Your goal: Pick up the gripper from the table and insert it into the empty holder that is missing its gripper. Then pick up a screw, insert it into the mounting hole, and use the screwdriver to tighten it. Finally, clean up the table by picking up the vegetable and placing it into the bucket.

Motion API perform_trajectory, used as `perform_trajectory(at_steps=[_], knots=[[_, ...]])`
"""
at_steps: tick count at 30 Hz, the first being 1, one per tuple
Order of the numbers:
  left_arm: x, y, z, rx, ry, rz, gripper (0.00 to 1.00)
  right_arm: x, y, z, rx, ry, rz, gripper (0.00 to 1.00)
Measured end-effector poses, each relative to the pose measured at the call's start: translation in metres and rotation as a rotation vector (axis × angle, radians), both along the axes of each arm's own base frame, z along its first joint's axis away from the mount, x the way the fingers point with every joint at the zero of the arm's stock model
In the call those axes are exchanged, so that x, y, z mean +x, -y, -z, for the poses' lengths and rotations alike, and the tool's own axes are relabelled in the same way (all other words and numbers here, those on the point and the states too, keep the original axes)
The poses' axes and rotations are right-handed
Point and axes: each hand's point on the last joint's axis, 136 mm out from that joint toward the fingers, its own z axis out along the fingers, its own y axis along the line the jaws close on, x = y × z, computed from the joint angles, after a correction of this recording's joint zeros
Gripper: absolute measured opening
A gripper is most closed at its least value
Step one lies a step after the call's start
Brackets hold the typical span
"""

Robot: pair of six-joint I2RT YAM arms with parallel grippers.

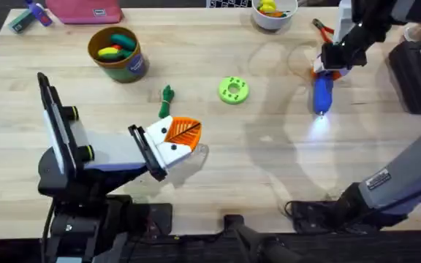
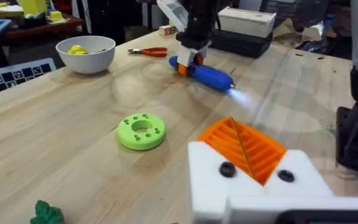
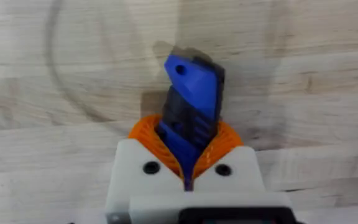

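The right tool [image 1: 332, 61] grips the blue screwdriver [image 1: 322, 93] (its tip glowing) low over the desk [image 1: 269, 168] at about two o'clock. The left tool [image 1: 175, 142] rests closed near centre. The green disc [image 1: 233, 90] lies between them; the vegetable [image 1: 167, 94] sits at its nine o'clock, the bucket [image 1: 118, 53] farther off at ten.

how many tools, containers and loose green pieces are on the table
tools: 2, the blue screwdriver in the right hand and the red pliers
containers: 2, the bucket and the white bowl
loose green pieces: 2, the vegetable and the disc
total: 6
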Motion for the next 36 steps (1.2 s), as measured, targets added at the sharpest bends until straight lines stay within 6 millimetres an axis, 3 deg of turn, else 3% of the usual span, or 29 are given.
perform_trajectory(at_steps=[6, 11, 15, 21, 28, 36], knots=[[0.0, 0.0, 0.0, 0.0, 0.0, 0.0, 0.016, -0.004, -0.01, -0.005, 0.006, -0.04, -0.022, 0.025], [0.0, 0.0, 0.0, 0.0, 0.0, 0.0, 0.016, 0.01, -0.02, -0.039, 0.001, 0.018, -0.042, 0.025], [0.0, 0.0, 0.0, 0.0, 0.0, 0.0, 0.016, 0.026, -0.035, -0.1, 0.024, 0.182, -0.067, 0.025], [0.0, 0.0, 0.0, 0.0, 0.0, 0.0, 0.016, 0.03, -0.064, -0.22, 0.087, 0.514, -0.121, 0.024], [0.0, 0.0, 0.0, 0.0, 0.0, 0.0, 0.016, 0.009, -0.108, -0.317, 0.196, 0.803, -0.241, 0.024], [0.0, 0.0, 0.0, 0.0, 0.0, 0.0, 0.016, -0.037, -0.189, -0.403, 0.421, 1.047, -0.505, 0.024]])
